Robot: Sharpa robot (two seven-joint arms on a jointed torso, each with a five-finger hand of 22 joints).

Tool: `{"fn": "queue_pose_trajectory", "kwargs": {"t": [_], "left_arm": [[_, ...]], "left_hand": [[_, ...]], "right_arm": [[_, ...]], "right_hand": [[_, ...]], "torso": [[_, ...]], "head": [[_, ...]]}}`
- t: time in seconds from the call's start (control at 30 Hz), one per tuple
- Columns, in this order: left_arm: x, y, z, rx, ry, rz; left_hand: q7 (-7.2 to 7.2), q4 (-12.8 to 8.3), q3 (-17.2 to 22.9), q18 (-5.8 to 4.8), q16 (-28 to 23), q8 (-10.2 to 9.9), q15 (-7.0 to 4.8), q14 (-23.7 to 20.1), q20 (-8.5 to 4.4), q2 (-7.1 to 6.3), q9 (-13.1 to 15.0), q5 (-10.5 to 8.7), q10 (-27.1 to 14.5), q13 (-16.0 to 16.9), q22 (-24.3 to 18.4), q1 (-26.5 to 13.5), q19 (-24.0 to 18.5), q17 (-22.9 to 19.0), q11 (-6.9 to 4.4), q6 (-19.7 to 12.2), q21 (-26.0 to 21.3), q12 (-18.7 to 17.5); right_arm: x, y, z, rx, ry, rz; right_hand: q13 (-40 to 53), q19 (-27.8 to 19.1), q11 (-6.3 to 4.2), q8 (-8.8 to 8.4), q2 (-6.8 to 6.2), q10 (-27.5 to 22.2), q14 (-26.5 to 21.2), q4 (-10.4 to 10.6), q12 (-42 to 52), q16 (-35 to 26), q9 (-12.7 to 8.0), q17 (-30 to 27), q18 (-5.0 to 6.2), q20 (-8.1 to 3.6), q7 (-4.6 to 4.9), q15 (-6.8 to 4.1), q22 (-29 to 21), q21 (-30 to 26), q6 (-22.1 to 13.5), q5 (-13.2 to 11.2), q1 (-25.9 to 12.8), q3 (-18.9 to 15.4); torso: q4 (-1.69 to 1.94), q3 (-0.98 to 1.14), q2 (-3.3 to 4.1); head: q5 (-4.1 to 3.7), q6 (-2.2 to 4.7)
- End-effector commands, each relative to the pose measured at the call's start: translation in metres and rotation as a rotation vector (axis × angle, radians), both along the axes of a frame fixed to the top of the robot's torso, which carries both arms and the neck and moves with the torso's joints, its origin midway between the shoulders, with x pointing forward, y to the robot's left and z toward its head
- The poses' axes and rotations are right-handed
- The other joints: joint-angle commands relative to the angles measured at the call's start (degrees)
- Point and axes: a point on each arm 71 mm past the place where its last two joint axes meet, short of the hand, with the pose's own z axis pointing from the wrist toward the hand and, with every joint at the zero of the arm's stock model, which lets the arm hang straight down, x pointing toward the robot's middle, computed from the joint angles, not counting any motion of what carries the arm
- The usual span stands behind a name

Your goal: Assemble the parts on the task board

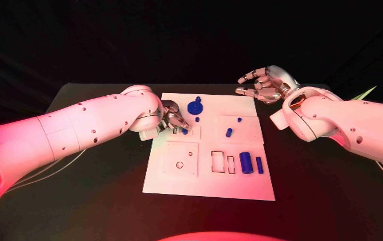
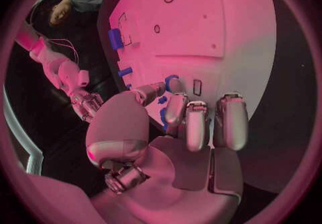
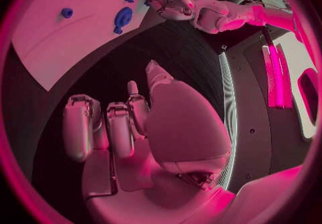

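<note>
Lying mid-table, the white task board (image 1: 209,166) carries scattered blue parts (image 1: 246,163); the left hand (image 1: 172,117) pinches one small blue part (image 1: 184,131) at its upper left, while the right hand (image 1: 265,84) hovers beyond its far right corner, fingers loosely curled, holding nothing

Head view: high vantage, facing down and forward over the table (image 1: 96,196); whole task board (image 1: 209,183) central, both arms entering from the sides.

Left wrist view: fisheye, set close behind the left hand (image 2: 181,127), facing across the task board (image 2: 221,25) at near range; the right hand (image 2: 86,105) appears beyond the board's edge.

Right wrist view: fisheye, close behind the right hand (image 3: 144,127), facing over the table (image 3: 181,58) toward one end of the task board (image 3: 67,42) and the left hand (image 3: 168,1).

Shared by all three: the task board and both hands.
</note>
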Motion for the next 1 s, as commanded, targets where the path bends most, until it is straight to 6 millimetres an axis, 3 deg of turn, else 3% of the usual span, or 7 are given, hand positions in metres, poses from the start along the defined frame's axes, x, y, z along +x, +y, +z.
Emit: {"fn": "queue_pose_trajectory", "kwargs": {"t": [0.03, 0.27, 0.37, 0.53, 0.6, 0.8, 1.0], "left_arm": [[-0.0007, -0.0014, -0.0010, 0.005, 0.005, -0.009], [-0.0003, -0.0002, -0.0018, 0.016, 0.002, -0.011], [0.0000, 0.0001, -0.0018, 0.017, -0.001, -0.009], [0.0004, 0.0018, -0.0017, 0.016, -0.005, -0.004], [0.0005, 0.0030, -0.0015, 0.014, -0.008, -0.001], [0.0010, 0.0060, 0.0012, 0.006, -0.018, 0.008], [0.0003, 0.0072, 0.0027, 0.000, -0.022, 0.011]], "left_hand": [[-1.86, 0.2, 0.0, 0.09, 1.0, -1.0, -0.64, 5.8, -0.10, 2.02, 1.2, -2.68, 1.5, 1.0, 2.9, 2.1, 1.6, 15.8, -0.82, 3.2, 0.9, 0.4], [-1.85, 0.8, -1.9, 0.10, 1.0, -1.6, -0.64, 5.8, -0.10, 0.65, 1.6, -5.71, 1.4, 0.9, 2.9, 2.3, 1.6, 15.8, -0.81, 3.3, 0.8, 0.2], [-1.83, 2.2, -3.7, 0.10, 1.0, -2.0, -0.62, 5.8, -0.07, -0.16, 1.9, -9.35, 1.3, 1.0, 2.9, 1.7, 1.6, 15.8, -0.78, 3.5, 0.8, 0.2], [-1.74, 3.9, -5.6, 0.11, 1.0, -2.4, -0.58, 5.8, -0.06, -1.02, 2.2, -9.68, 1.2, 0.9, 2.9, 1.1, 1.6, 15.8, -0.71, 3.5, 0.7, 0.0], [-1.63, 5.4, -7.6, 0.14, 1.0, -2.6, -0.53, 5.8, -0.02, -2.21, 2.4, -9.74, 1.0, 0.7, 2.8, 0.2, 1.5, 15.8, -0.62, 3.4, 0.7, -0.2], [-1.53, 9.3, -11.8, 0.21, 1.0, -3.0, -0.47, 5.8, 0.05, -3.81, 3.2, -9.66, 0.7, 0.6, 2.5, -0.5, 1.4, 15.8, -0.52, 3.1, 0.5, -0.5], [-1.52, 10.1, -12.9, 0.23, 1.0, -3.0, -0.47, 5.8, 0.05, -4.12, 3.4, -9.67, 0.6, 0.5, 2.4, -0.3, 1.3, 15.8, -0.51, 3.0, 0.4, -0.5]], "right_arm": [[-0.0006, 0.0006, -0.0002, -0.001, -0.001, 0.005], [-0.0006, 0.0004, -0.0001, 0.000, -0.002, 0.004], [-0.0005, 0.0006, -0.0002, 0.000, -0.002, 0.005], [-0.0003, 0.0004, -0.0002, 0.000, -0.003, 0.004], [-0.0003, 0.0002, -0.0002, 0.000, -0.004, 0.003], [-0.0002, -0.0002, -0.0004, 0.000, -0.004, 0.002], [-0.0001, -0.0003, -0.0006, -0.001, -0.004, 0.002]], "right_hand": [[4.2, 1.2, 0.02, 0.85, 0.34, -0.9, 5.6, -0.1, 0.3, -0.7, 0.8, 12.8, 0.44, -0.32, 0.06, -0.39, 9.5, -0.7, -0.3, 1.2, -0.8, 1.9], [4.1, 1.2, 0.01, 1.12, 0.28, -1.0, 5.6, -0.1, 0.3, -0.7, 0.8, 12.8, 0.46, -0.33, 0.05, -0.41, 9.4, -0.8, -0.5, 1.3, -0.9, 2.0], [4.1, 1.2, 0.01, 1.12, 0.28, -1.0, 5.6, -0.1, 0.3, -0.7, 0.8, 12.8, 0.46, -0.33, 0.05, -0.41, 9.4, -0.8, -0.5, 1.3, -0.9, 2.0], [4.1, 1.2, 0.02, 1.14, 0.26, -1.0, 5.6, -0.1, 0.2, -0.8, 0.8, 12.7, 0.48, -0.33, 0.06, -0.41, 9.4, -0.9, -0.5, 1.2, -0.9, 2.0], [4.1, 1.2, 0.02, 1.14, 0.26, -1.0, 5.6, -0.1, 0.2, -0.8, 0.8, 12.7, 0.48, -0.33, 0.06, -0.41, 9.4, -0.9, -0.5, 1.2, -0.9, 2.0], [4.0, 1.2, 0.02, 1.15, 0.24, -1.1, 5.5, 0.0, 0.1, -0.8, 0.8, 12.6, 0.49, -0.33, 0.06, -0.41, 9.4, -0.9, -0.5, 1.2, -1.0, 2.0], [3.9, 1.1, 0.03, 1.18, 0.20, -1.2, 5.5, 0.0, 0.0, -0.8, 0.8, 12.5, 0.51, -0.33, 0.07, -0.40, 9.3, -1.0, -0.6, 1.2, -1.0, 2.0]], "torso": [[0.00, -0.02, -0.01], [0.01, -0.03, -0.02], [-0.01, -0.05, -0.04], [-0.03, -0.05, 0.02], [-0.03, -0.07, 0.03], [0.01, -0.05, 0.00], [-0.03, -0.07, 0.04]], "head": [[-0.02, -0.06], [-0.04, -0.03], [-0.05, 0.02], [-0.03, 0.08], [-0.03, 0.13], [-0.05, 0.14], [-0.02, 0.27]]}}
